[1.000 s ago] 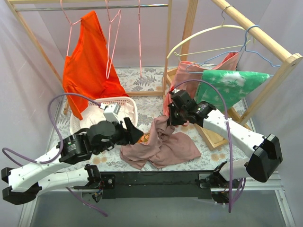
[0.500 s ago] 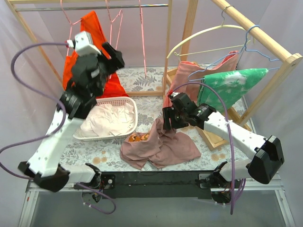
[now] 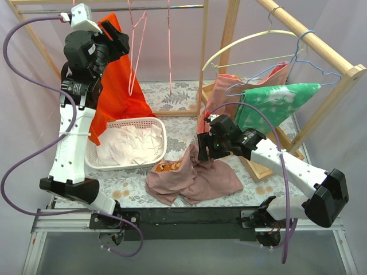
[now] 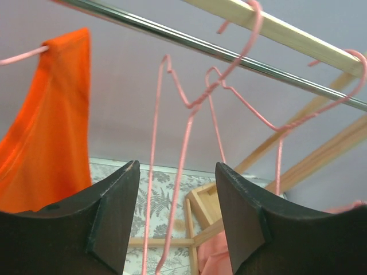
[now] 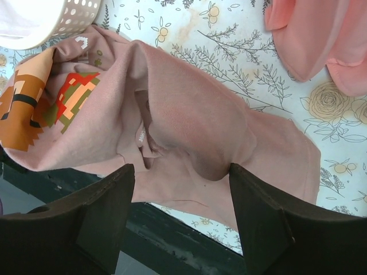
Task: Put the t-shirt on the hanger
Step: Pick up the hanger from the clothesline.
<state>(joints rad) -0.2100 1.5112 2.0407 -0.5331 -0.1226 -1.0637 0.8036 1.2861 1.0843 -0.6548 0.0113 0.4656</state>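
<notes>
Soft and limp, the t-shirt at the table's 6 o'clock suits a neckband pinch; right end effector above it, left end effector by the hanger, both agape.

No readable text; blurred tag on t-shirt.

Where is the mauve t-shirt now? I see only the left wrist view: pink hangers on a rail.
Observer: The t-shirt lies crumpled on the table, right of the white basket.
Operator: Do the right fingers hold it?
Observer: No, the right fingers are open above it.
Operator: Is anything printed on it?
Observer: Yes, an orange pixel picture shows on the fold nearest the basket.
</notes>
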